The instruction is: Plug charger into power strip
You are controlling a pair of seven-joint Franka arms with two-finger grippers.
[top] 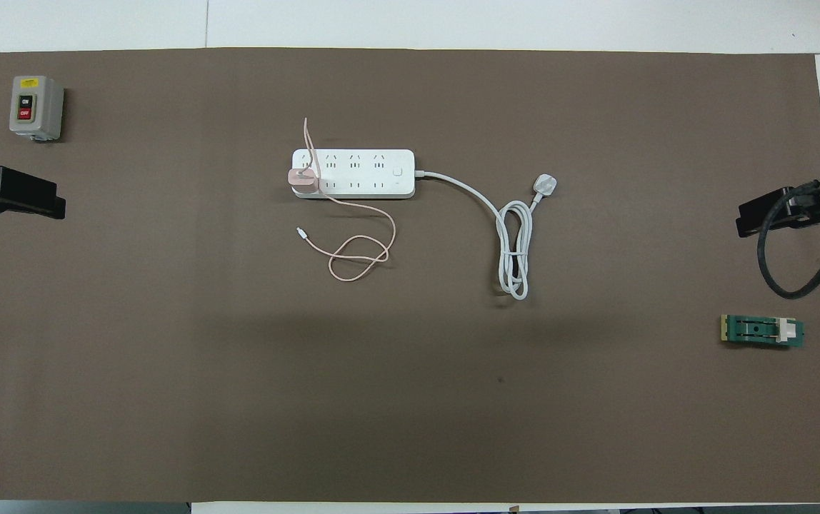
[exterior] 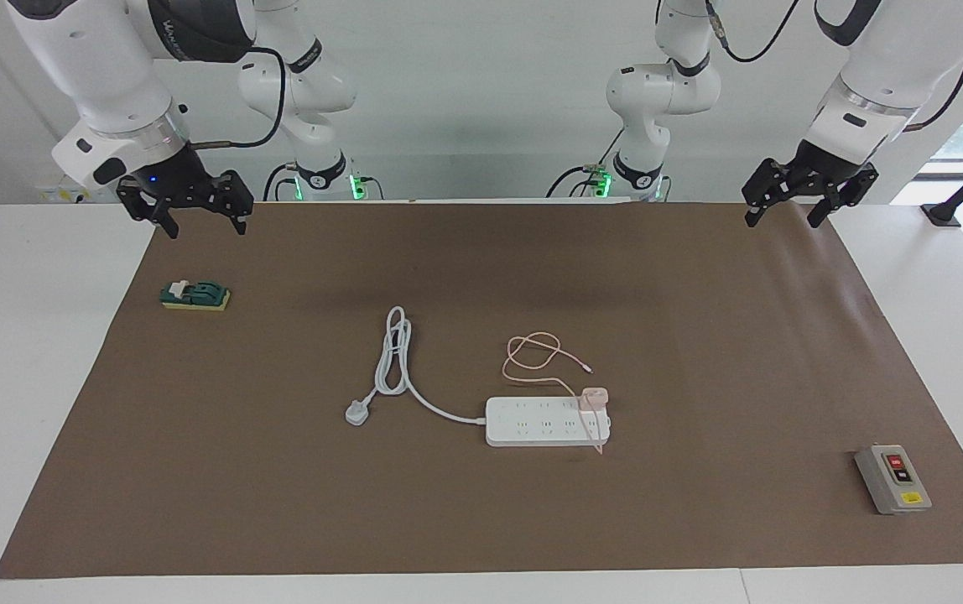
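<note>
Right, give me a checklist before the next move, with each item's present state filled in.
1. Charger sits on the power strip at its end toward the left arm: ok.
2. Prongs fully seated: cannot tell.
3. Left gripper open, empty, over the mat's edge: ok.
4. Right gripper open, empty, clear of the strip: ok.
5. Pink cable crosses the strip's sockets: not ok.
</note>
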